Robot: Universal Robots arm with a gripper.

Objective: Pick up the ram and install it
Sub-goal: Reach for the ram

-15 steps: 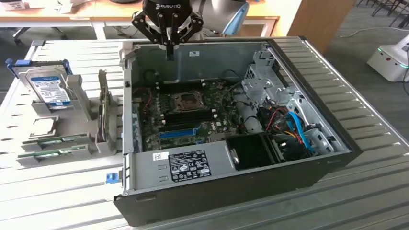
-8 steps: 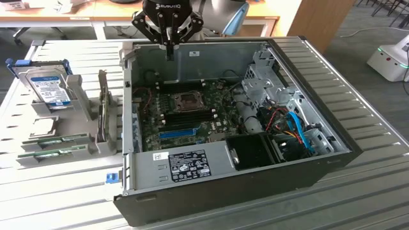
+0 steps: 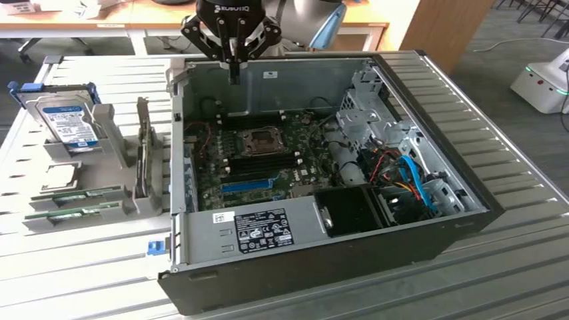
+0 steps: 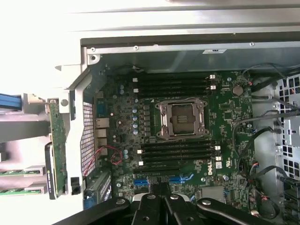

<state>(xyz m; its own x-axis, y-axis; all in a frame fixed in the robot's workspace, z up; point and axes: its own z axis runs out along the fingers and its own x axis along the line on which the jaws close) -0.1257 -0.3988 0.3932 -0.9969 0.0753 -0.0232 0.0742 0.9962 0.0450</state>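
Observation:
Two green ram sticks (image 3: 76,195) lie in a grey holder (image 3: 53,223) on the table, at the exterior view's left of the open computer case (image 3: 311,267). In the wrist view the ram sticks' (image 4: 13,172) ends show beside the case. My gripper (image 3: 234,72) hangs above the far end of the case, over the motherboard (image 3: 266,167), well away from the ram. Its fingers (image 4: 154,206) are shut together with nothing between them. Black memory slots (image 4: 176,152) flank the processor socket (image 4: 182,118), and they look empty.
A silver hard drive with a blue label (image 3: 69,123) stands in a grey stand at the exterior view's left. A green card (image 3: 142,153) stands upright beside the case wall. Cables and a drive cage (image 3: 400,167) fill the case's other side. A white machine (image 3: 542,83) stands on the floor.

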